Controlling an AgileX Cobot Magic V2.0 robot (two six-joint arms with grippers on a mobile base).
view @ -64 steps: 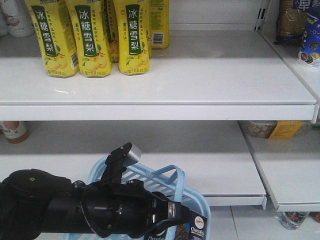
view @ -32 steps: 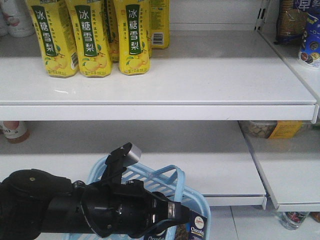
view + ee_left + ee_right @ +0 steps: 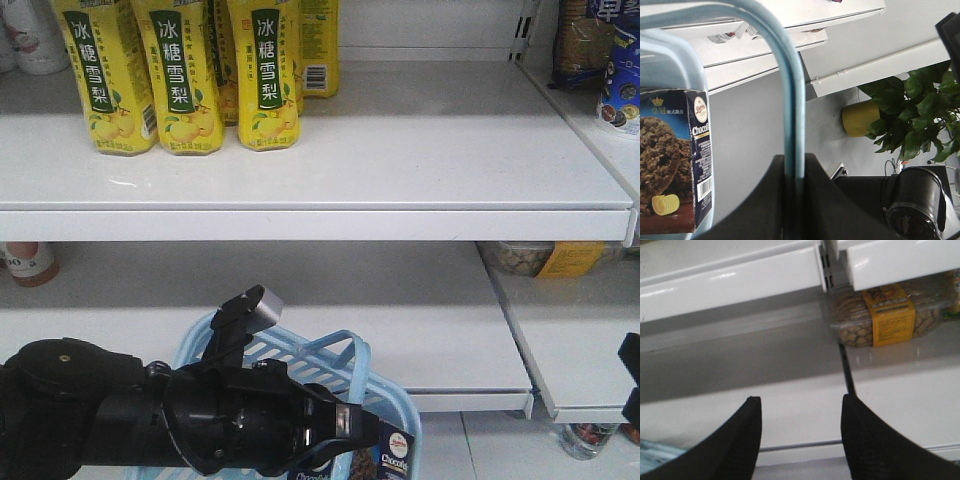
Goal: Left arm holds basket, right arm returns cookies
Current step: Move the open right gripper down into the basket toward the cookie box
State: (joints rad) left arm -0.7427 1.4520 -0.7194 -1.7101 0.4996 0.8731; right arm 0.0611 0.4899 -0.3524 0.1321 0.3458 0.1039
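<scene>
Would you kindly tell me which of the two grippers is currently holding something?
The left gripper: it clamps the basket handle, whereas the right gripper is open and empty.

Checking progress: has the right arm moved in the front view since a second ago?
Yes. The right arm has entered at the right edge, beside the lower shelf.

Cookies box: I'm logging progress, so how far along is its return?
Done: the left gripper is shut on the basket handle. In hand: the right gripper, open and empty, faces the shelf. Left: the cookies sit in the basket, ungrasped, unshelved.
</scene>
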